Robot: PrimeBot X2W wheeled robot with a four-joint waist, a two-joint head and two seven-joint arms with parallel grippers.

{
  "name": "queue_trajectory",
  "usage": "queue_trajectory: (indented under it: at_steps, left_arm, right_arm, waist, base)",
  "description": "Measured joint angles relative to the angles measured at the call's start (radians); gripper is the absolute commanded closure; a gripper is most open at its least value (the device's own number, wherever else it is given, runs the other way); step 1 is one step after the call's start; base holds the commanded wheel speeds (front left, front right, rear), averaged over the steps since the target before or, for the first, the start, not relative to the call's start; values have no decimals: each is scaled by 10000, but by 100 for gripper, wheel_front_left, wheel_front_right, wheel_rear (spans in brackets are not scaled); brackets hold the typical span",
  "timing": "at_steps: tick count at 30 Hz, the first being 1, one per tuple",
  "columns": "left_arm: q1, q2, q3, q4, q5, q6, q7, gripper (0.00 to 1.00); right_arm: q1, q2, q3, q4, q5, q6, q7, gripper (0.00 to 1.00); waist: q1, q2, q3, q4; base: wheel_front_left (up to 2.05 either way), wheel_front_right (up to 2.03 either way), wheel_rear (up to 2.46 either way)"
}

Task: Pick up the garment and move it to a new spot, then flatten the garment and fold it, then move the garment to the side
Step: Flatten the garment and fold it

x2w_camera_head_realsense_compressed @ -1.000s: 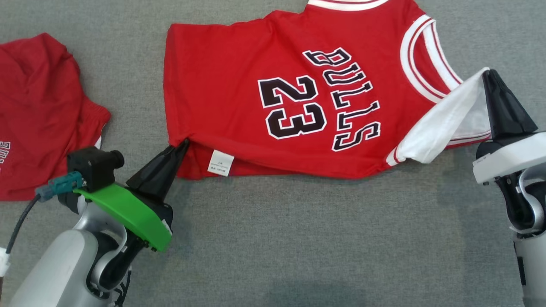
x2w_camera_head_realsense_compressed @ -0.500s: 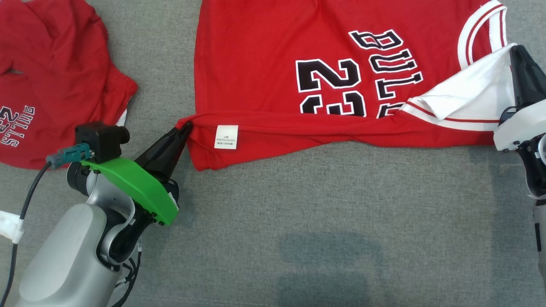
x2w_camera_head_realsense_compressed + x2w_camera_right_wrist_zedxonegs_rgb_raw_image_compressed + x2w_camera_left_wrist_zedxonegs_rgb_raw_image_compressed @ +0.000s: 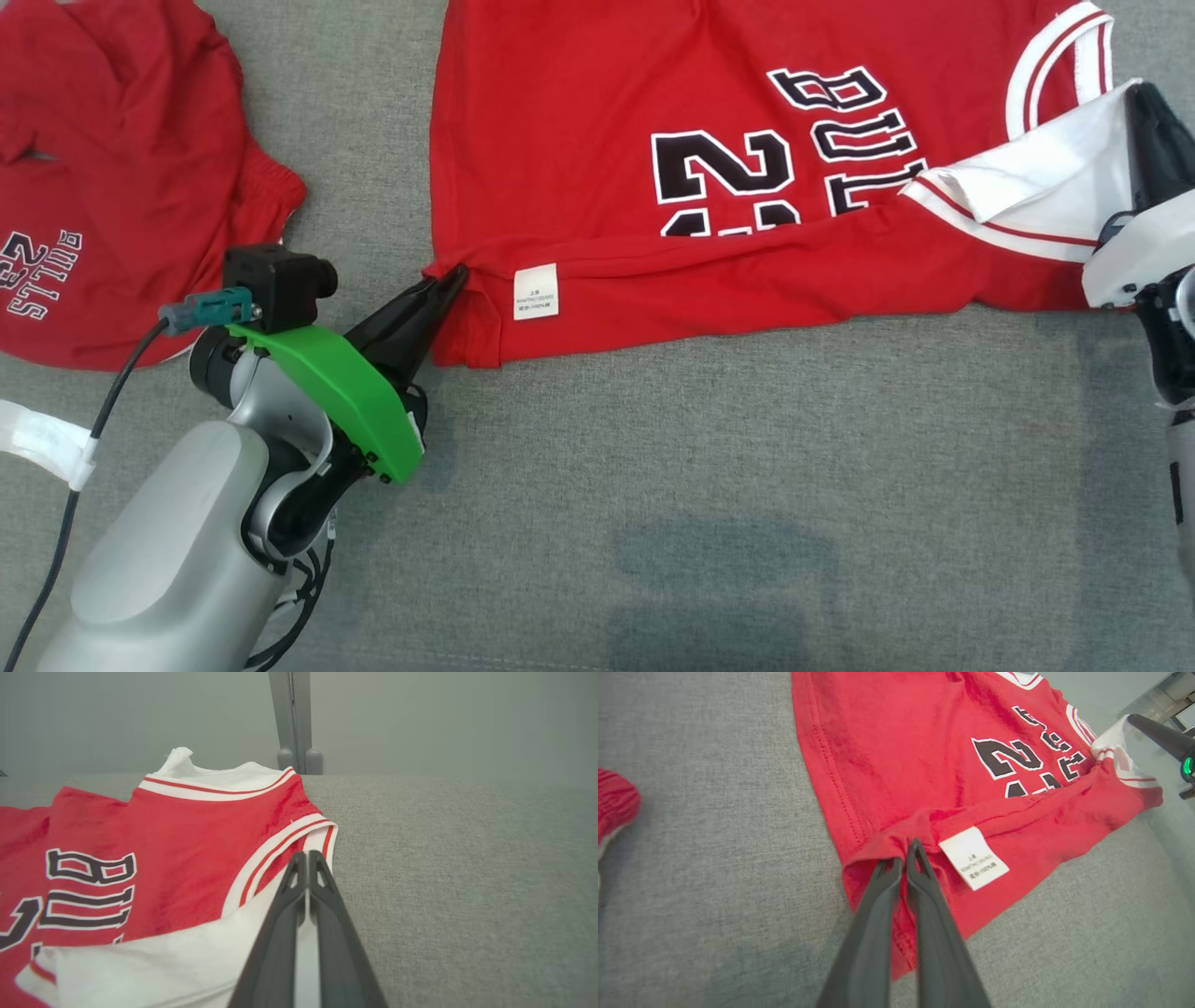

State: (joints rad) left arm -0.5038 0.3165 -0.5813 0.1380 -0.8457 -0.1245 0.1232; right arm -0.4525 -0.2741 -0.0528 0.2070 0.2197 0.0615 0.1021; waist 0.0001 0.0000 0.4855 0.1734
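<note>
Table [image 3: 709, 467], grey cloth-covered, carries red sleeveless jersey [image 3: 579, 140] with black "BULLS 23" print, near edge folded up over the digits. My left hand [image 3: 457, 273] pinched tight on hem corner beside white care label [image 3: 536, 291]. My right hand [image 3: 1141, 93] clamped on jersey's turned-out white shoulder fabric. Second red garment [image 3: 112, 159] lies apart at left.
</note>
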Motion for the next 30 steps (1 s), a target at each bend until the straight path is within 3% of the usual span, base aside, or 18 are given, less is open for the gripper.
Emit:
queue_trajectory:
  at_steps: [1, 2, 3, 4, 5, 6, 18, 25, 30]
  left_arm:
    - [0, 8, -17, 255, -59, 0, 10, 100]
    - [0, 8, -17, 255, -59, 0, 10, 98]
    - [-1, 31, -15, 337, -63, 0, 8, 83]
    - [-4, 50, 10, 453, -61, 0, 2, 61]
    - [-4, 81, 46, 556, -44, 0, -27, 35]
    - [-4, 96, 140, 679, -35, 0, -69, 0]
    - [471, 320, 658, 1016, 198, 104, -832, 0]
    - [1566, -224, 407, 754, -422, 167, -796, 0]
    - [1592, -265, 431, 878, -522, 374, -752, 0]
  right_arm:
    - [18, 58, 134, 311, -15, 12, 59, 100]
    - [18, 58, 134, 311, -15, 12, 59, 93]
    - [35, 82, 196, 385, -44, 13, 59, 77]
    - [35, 84, 255, 418, -134, 13, 46, 55]
    - [32, 82, 288, 437, -251, 13, 2, 13]
    - [32, 82, 299, 466, -320, 13, -48, 0]
    - [948, 180, 395, 151, -372, 88, -882, 0]
    - [2067, 159, 219, 174, -355, 73, -861, 0]
    - [2150, 207, 184, 176, -339, 25, -838, 0]
  waist:
    - [0, 0, -57, -19]
    - [0, 0, -57, -19]
    - [0, 0, -84, -34]
    - [0, 0, -109, -51]
    - [0, 0, -138, -69]
    - [0, 0, -171, -88]
    - [-2, 0, -819, -355]
    - [-2, 0, -974, -635]
    - [-2, 0, -849, -734]
  base:
    - [0, 0, 0]
    - [0, 0, 0]
    - [0, 0, 0]
    - [0, 0, 0]
    - [0, 0, 0]
    - [0, 0, 0]
    - [0, 0, 0]
    - [0, 0, 0]
    - [0, 0, 0]
